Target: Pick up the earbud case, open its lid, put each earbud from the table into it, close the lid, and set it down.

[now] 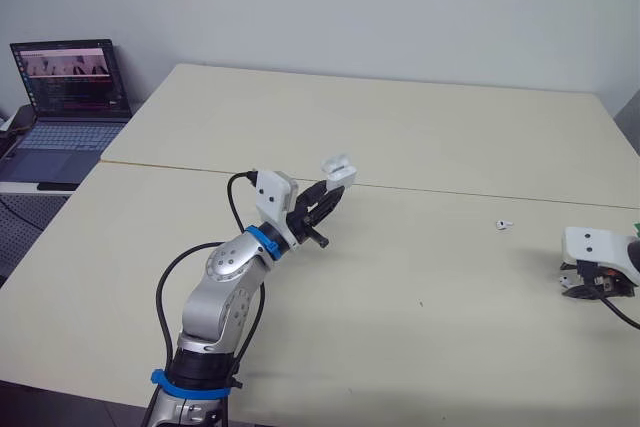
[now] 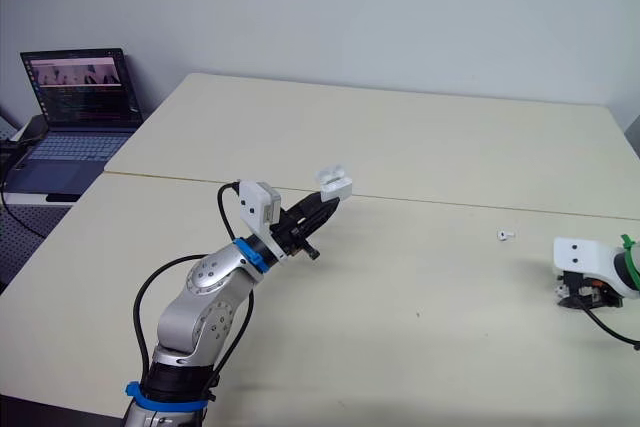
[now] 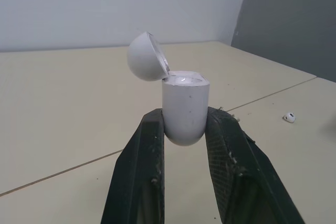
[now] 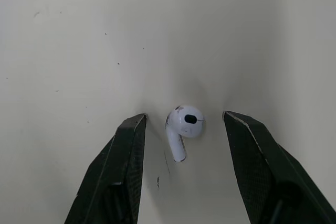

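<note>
Case, lid up, clamped in left gripper; right gripper spread around 1 earbud; 2nd earbud at its 10 o'clock.

The earbud case is sitting clamped in the left claw, raised over the middle of the table, its lid standing open. One earbud is lying well to its right. A second earbud is lying near the right edge, between the right claw's spread fingers, touching neither. A laptop is standing off the far left corner.
</note>
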You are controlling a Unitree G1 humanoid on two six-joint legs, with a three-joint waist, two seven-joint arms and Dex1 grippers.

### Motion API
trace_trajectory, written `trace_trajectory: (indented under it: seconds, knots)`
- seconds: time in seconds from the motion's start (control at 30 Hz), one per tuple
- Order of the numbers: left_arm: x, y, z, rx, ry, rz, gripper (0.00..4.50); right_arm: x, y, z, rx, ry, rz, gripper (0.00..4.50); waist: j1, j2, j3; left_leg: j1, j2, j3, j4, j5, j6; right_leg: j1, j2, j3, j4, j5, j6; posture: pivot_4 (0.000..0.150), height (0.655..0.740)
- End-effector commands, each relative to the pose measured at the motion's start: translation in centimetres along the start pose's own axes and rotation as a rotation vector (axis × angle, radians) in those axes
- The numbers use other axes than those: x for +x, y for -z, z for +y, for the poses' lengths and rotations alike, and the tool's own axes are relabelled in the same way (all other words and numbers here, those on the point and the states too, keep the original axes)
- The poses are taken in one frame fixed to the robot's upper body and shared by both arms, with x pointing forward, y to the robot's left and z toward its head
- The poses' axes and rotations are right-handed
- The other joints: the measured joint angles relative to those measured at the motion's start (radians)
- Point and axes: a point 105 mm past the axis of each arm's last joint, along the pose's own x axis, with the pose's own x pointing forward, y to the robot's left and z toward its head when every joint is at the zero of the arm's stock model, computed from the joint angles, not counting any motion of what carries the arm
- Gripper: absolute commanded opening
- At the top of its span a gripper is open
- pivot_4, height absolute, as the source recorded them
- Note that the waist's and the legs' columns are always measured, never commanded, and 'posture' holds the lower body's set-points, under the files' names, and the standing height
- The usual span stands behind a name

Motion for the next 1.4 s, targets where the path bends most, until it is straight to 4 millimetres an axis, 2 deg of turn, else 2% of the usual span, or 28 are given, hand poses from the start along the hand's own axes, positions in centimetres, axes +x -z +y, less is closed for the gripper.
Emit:
trace_trajectory:
  seconds: [0.03, 0.13, 0.33, 0.53, 0.8, 1.4]
  knots:
    - [0.0, -1.4, -0.5, 0.025, 0.016, -0.051, 0.75, -0.6, 0.6, -0.2, 0.064, 0.013, 0.015, 2.40, 0.000, 0.000, 0.000, 0.000, 0.000, 0.000, 0.000, 0.000, 0.000, 0.000, 0.000, 0.000, 0.000, 0.000, 0.000, 0.150, 0.7400]
    - [0.1, -1.4, -0.5, 0.026, 0.016, -0.050, 0.75, -0.5, 0.6, -0.2, 0.143, 0.014, 0.002, 2.40, 0.001, 0.000, 0.000, 0.000, 0.000, 0.000, 0.000, 0.000, 0.000, 0.000, 0.000, 0.000, 0.000, 0.000, 0.000, 0.150, 0.7400]
    - [0.2, -1.4, -0.4, 0.028, 0.017, -0.049, 0.75, -0.4, -1.0, -0.1, 0.302, 0.003, -0.076, 2.40, 0.000, 0.000, 0.000, 0.000, 0.000, 0.000, 0.000, 0.000, 0.000, 0.000, 0.000, 0.000, 0.000, 0.000, 0.000, 0.150, 0.7400]
    - [0.2, -1.4, -0.3, 0.029, 0.018, -0.048, 0.75, -0.5, -1.9, -0.2, 0.343, 0.006, -0.098, 2.40, 0.000, 0.000, 0.000, 0.000, 0.000, 0.000, 0.000, 0.000, 0.000, 0.000, 0.001, 0.000, 0.000, 0.000, 0.000, 0.150, 0.7400]
    - [0.0, -1.2, -0.3, 0.029, 0.015, -0.042, 0.75, -0.5, -0.3, -0.3, 0.306, 0.036, -0.036, 2.40, 0.000, 0.000, 0.000, 0.000, 0.000, 0.000, 0.000, 0.000, 0.000, 0.000, 0.000, 0.000, 0.000, 0.000, 0.000, 0.150, 0.7400]
    - [-0.1, -1.1, -0.2, 0.030, 0.016, -0.035, 0.75, -0.8, 0.9, -0.1, 0.330, 0.034, -0.010, 2.40, 0.001, 0.000, 0.000, 0.000, 0.000, 0.000, 0.000, 0.000, 0.000, 0.000, 0.000, 0.000, 0.000, 0.000, 0.001, 0.150, 0.7400]
